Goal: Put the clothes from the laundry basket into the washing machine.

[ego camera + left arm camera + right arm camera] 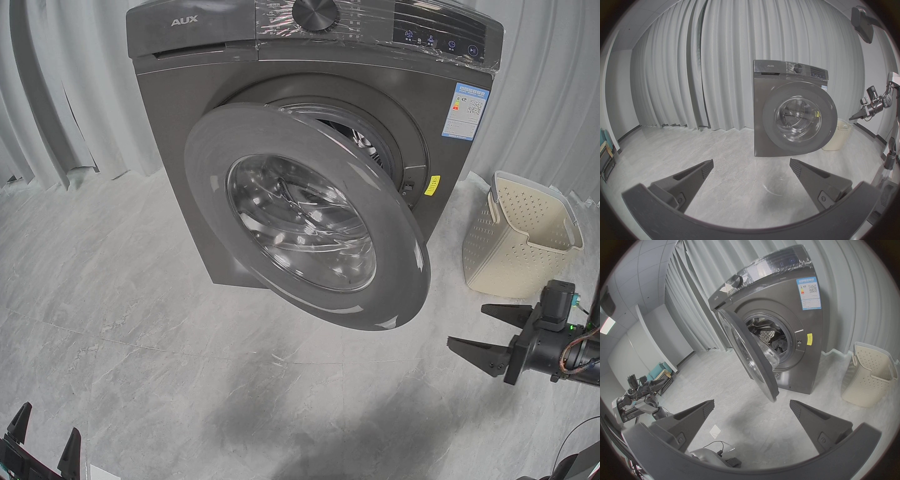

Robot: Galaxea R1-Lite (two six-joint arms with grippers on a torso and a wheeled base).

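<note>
- Head view: a grey washing machine (181,125) stands on the pale floor (156,350), its round door (300,219) swung open.
- A cream laundry basket (519,250) sits on the floor just beside the machine, on the robot's right.
- Right wrist view: dark clothes (779,344) lie inside the drum.
- The right hand (465,324) hovers near the basket, fingers spread wide, empty.
- The left hand (51,419) is low on the left, well apart from the machine, fingers wide, empty.
</note>
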